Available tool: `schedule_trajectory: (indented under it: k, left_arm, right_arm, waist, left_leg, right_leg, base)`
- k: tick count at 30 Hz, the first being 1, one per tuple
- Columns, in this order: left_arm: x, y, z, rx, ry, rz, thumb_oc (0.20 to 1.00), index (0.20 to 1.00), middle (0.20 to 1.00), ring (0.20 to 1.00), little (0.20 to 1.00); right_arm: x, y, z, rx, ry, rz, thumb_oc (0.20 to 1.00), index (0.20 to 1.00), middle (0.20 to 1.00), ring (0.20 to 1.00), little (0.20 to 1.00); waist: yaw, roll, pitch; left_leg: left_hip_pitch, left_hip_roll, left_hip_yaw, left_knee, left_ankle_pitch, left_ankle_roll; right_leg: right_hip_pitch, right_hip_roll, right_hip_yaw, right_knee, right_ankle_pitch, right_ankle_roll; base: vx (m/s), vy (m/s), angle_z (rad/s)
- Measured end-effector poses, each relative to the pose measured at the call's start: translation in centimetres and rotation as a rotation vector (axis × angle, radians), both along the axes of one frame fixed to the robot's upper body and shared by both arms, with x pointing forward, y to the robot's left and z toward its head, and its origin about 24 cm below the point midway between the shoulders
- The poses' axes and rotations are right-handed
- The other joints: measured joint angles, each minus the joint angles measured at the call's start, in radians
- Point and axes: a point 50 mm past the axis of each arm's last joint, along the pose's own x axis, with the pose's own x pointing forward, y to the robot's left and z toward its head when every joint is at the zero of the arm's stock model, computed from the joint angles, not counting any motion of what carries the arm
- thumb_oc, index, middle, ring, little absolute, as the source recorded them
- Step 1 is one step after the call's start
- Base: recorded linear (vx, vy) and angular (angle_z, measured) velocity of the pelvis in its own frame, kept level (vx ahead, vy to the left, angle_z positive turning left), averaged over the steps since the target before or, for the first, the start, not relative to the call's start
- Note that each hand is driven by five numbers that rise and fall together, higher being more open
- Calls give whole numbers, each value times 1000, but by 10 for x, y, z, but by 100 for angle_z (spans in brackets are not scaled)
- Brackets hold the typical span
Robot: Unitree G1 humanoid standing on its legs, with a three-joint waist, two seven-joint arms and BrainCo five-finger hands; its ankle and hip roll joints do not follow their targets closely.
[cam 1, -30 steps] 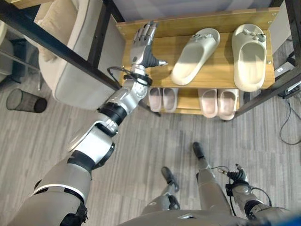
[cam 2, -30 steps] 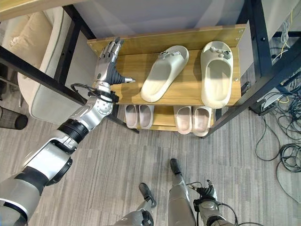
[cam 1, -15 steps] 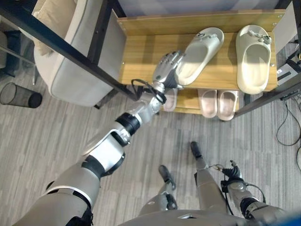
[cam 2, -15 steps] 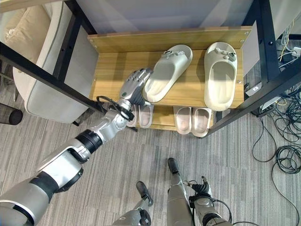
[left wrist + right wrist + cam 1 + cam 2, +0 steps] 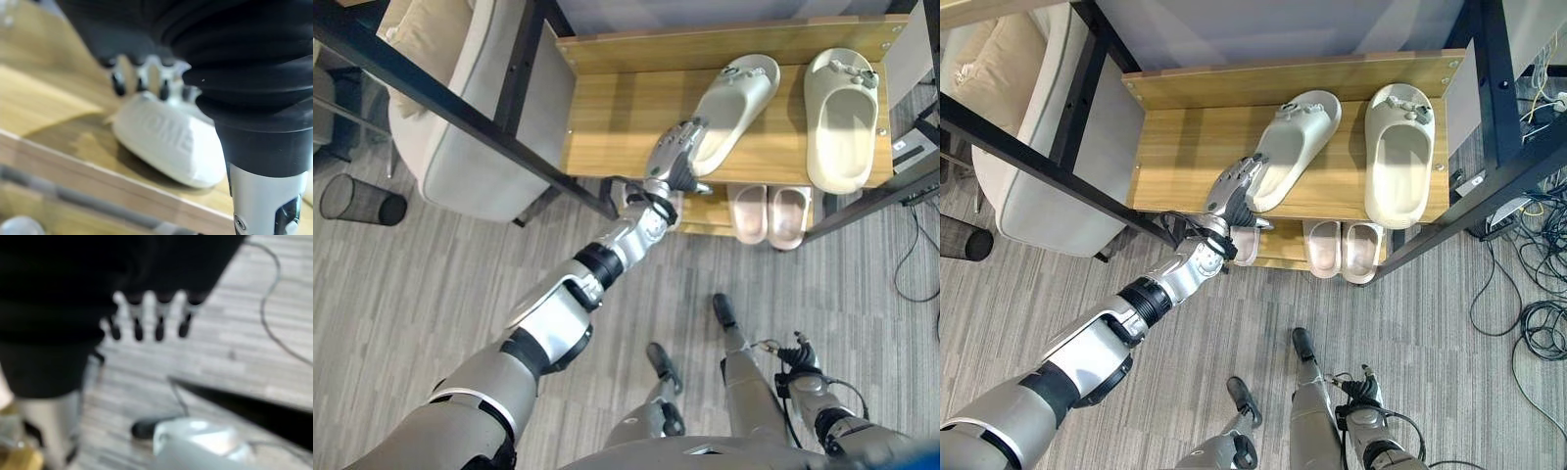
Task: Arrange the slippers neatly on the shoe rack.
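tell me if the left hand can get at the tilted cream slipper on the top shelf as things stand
Probably yes. The left hand is already at the heel of the tilted slipper, fingers on its edge, and nothing stands between them. The straight slipper lies well apart on the shoe rack.

Count: 2 large cream slippers (image 5: 734, 98) (image 5: 842, 117) on shoe rack (image 5: 607, 127) top shelf; 4 small pink slippers (image 5: 770, 213) on lower shelf; 1 black mesh bin (image 5: 362, 201).

Beige armchair (image 5: 460, 108) left of the rack, black mesh wastebasket (image 5: 362, 201) beside it (cables (image 5: 1528, 304) at right).
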Motion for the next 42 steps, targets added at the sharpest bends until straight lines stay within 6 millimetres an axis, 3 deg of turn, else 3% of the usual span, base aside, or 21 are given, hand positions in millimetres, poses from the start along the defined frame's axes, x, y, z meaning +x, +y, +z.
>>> schedule_trajectory:
  k: [7, 22, 34, 42]
  left_arm:
    - [-6, -19, -2, -277, 121, -31, 1000, 1000, 1000, 1000, 1000]
    - [-15, -38, 1, -550, 249, -125, 1000, 1000, 1000, 1000, 1000]
    - [-17, -43, -1, -631, 307, -155, 1000, 1000, 1000, 1000, 1000]
    - [-24, -60, 0, -699, 372, -218, 1000, 1000, 1000, 1000, 1000]
  right_arm:
    - [4, 2, 2, 4, -11, 6, 1000, 1000, 1000, 1000, 1000]
    - [9, 2, 4, -1, -6, 5, 1000, 1000, 1000, 1000, 1000]
    - [9, 2, 3, 1, 2, 9, 1000, 1000, 1000, 1000, 1000]
    - [6, 1, 2, 3, 16, -4, 1000, 1000, 1000, 1000, 1000]
  waist:
    - [-1, 0, 1]
    - [-5, 10, 30]
    - [-14, 10, 30]
    - [-23, 10, 29]
  left_leg:
    - [5, -2, 2, 0, 0, 0]
    - [38, -5, 19, 0, -1, -1]
    - [45, -6, 19, 0, -2, -1]
    - [56, -7, 22, 0, -10, -3]
  right_leg:
    - [4, -1, 3, 1, 0, 0]
    - [23, -1, 16, 11, -9, -10]
    - [29, -1, 18, 12, -8, -7]
    - [37, 0, 21, 12, -16, -8]
  base:
    - [0, 0, 0]
    - [0, -9, -1]
    - [0, 0, 0]
    - [31, -1, -1]
